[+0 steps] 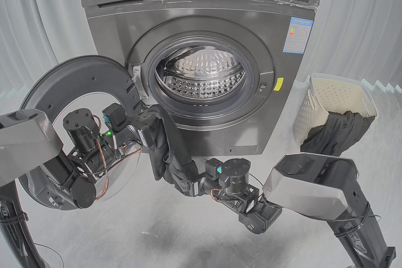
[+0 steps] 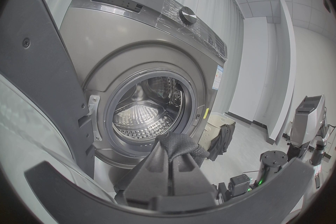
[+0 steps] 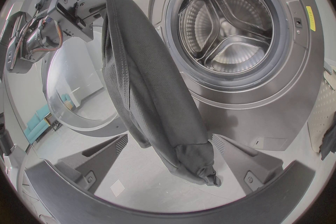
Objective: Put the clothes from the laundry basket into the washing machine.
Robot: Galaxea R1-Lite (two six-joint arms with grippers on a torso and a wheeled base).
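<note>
A black garment [image 1: 167, 143] hangs in front of the washing machine [image 1: 201, 51], below and left of its open drum [image 1: 203, 72]. My left gripper [image 1: 151, 129] is shut on the garment's upper end; the left wrist view shows the cloth [image 2: 180, 146] bunched between the closed fingers [image 2: 157, 165]. My right gripper [image 1: 183, 181] sits at the garment's lower end, open, and the cloth [image 3: 154, 95] droops between its spread fingers [image 3: 115, 146]. At the right stands the white laundry basket [image 1: 335, 97] with another dark garment [image 1: 339, 132] draped over its rim.
The round machine door [image 1: 79, 76] is swung fully open to the left, just behind my left arm. Grey floor [image 1: 167, 231] lies in front of the machine. Pale curtains hang behind it.
</note>
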